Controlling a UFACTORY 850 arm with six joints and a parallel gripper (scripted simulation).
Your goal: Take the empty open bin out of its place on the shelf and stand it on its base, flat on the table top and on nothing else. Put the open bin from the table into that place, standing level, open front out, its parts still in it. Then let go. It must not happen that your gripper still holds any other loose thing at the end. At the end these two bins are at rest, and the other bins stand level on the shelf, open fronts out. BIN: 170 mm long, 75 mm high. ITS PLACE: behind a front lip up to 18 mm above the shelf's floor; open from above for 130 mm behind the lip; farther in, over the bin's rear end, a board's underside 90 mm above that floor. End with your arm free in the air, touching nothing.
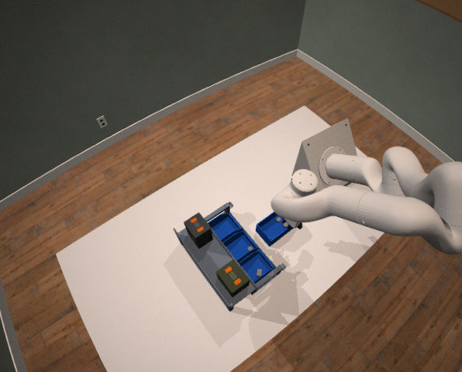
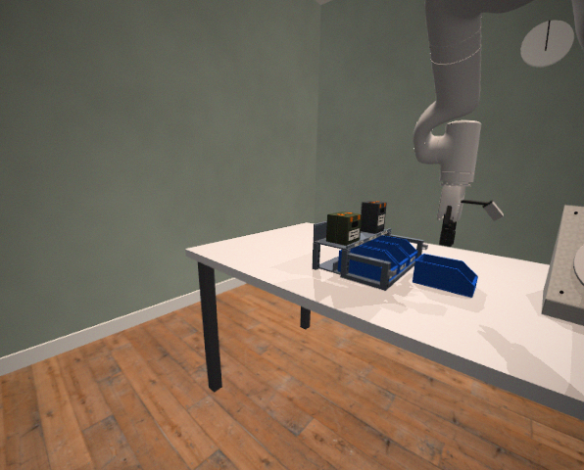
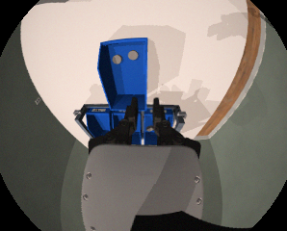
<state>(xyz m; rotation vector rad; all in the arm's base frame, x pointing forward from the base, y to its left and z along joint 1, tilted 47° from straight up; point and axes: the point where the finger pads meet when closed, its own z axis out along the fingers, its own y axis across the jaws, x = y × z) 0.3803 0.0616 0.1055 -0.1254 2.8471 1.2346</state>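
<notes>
The blue bin with two round parts (image 1: 270,229) (image 2: 440,275) (image 3: 129,77) stands on the table in front of the shelf, its low front facing the robot base. My gripper (image 2: 447,243) (image 3: 144,104) is open by a narrow gap, with nothing between the fingers. It hangs above the table bin, clear of it; the arm mostly hides it in the top view. The shelf (image 1: 268,277) (image 2: 363,258) holds three blue bins side by side. The empty bin (image 1: 224,226) is at one end. The middle bin (image 1: 236,245) shows a small part, and the other end bin (image 1: 250,267) a squarish part.
A black box (image 1: 199,232) (image 2: 372,217) and an olive box (image 1: 232,279) (image 2: 341,230) stand on the shelf's upper board behind the bins. The shelf's raised side rails bound the row of bins. The robot's base plate (image 1: 335,134) (image 2: 570,267) stands beyond the table bin.
</notes>
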